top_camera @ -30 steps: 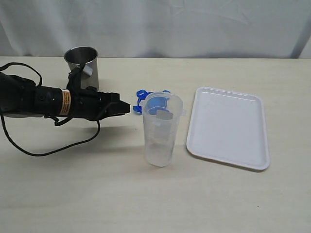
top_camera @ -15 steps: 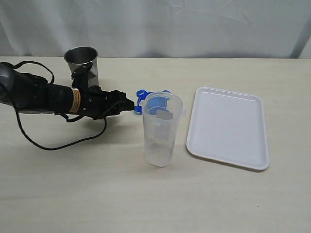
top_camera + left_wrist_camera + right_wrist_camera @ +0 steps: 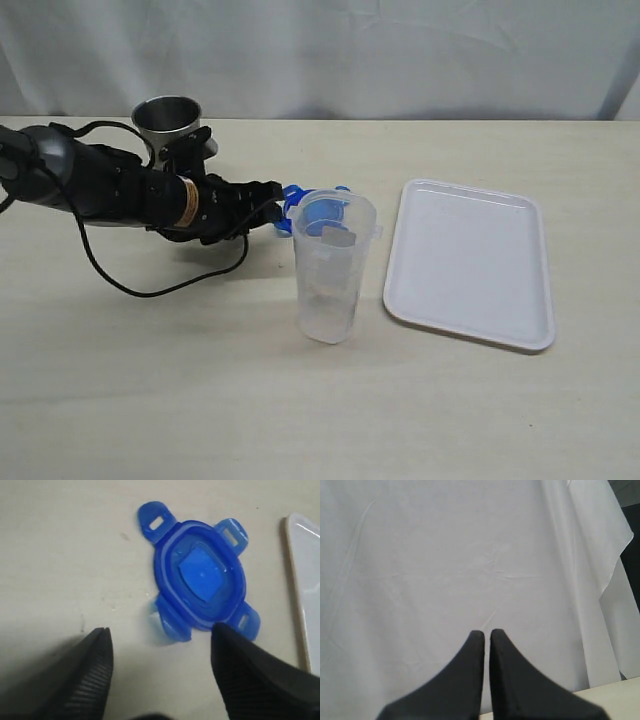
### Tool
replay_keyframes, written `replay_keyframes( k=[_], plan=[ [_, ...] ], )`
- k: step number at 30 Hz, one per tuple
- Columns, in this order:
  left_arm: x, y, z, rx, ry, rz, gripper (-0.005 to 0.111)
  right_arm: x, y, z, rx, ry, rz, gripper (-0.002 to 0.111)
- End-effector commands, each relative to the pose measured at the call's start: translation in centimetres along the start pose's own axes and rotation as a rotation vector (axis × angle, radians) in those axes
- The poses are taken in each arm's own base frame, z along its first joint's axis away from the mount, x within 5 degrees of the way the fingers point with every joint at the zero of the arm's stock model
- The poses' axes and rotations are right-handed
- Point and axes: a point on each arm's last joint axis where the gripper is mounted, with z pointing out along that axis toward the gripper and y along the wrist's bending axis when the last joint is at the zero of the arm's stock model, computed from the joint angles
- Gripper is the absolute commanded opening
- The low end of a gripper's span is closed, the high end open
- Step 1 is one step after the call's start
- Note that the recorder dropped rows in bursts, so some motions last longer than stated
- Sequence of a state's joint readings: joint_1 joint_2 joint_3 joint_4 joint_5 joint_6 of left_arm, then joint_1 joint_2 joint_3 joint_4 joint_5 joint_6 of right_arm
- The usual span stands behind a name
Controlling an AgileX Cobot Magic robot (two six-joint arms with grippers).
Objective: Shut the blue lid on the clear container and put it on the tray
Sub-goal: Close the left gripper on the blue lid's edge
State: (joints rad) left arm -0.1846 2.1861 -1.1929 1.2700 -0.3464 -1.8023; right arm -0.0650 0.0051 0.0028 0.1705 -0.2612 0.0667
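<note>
— Working on which step?

— Going for the blue lid (image 3: 200,587), judging by the pose. Left gripper (image 3: 161,630) hanging low over it with jaws parted, one finger either side of the nearest flap, gripping nothing yet.

— Lid lying where?

— Lying flat on the table (image 3: 200,400), just behind the clear container (image 3: 335,275), which is standing upright and uncapped beside the tray (image 3: 470,260).

— Calling for what next?

— Probably sinking a little, pinching that flap or the rim, then lifting over the open mouth.

— Anything getting in the way?

— Container sitting close enough to risk being knocked. Steel cup (image 3: 168,120) standing behind the arm, black cable (image 3: 150,290) trailing on the table. Right gripper (image 3: 486,632) pinched closed on nothing, facing the white backdrop.
</note>
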Motion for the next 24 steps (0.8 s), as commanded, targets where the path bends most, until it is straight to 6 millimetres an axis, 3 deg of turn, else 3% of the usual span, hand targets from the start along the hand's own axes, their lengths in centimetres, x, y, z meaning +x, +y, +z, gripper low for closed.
replay_keyframes(
  k=[1,10,20,24],
  plan=[
    [0.9,0.9,1.4,0.007,0.016,-0.112,0.055,-0.1,0.0,0.0,0.002,-0.003,0.003,0.004],
    [0.5,0.8,1.5,0.003,-0.006,-0.156,0.055,-0.1,0.0,0.0,0.002,-0.003,0.003,0.004],
    [1.1,-1.1,1.7,0.136,0.022,-0.196,0.055,-0.1,0.0,0.0,0.002,-0.003,0.003,0.004],
    [1.3,-0.9,2.0,0.065,0.013,-0.191,0.055,-0.1,0.0,0.0,0.002,-0.003,0.003,0.004]
  ],
)
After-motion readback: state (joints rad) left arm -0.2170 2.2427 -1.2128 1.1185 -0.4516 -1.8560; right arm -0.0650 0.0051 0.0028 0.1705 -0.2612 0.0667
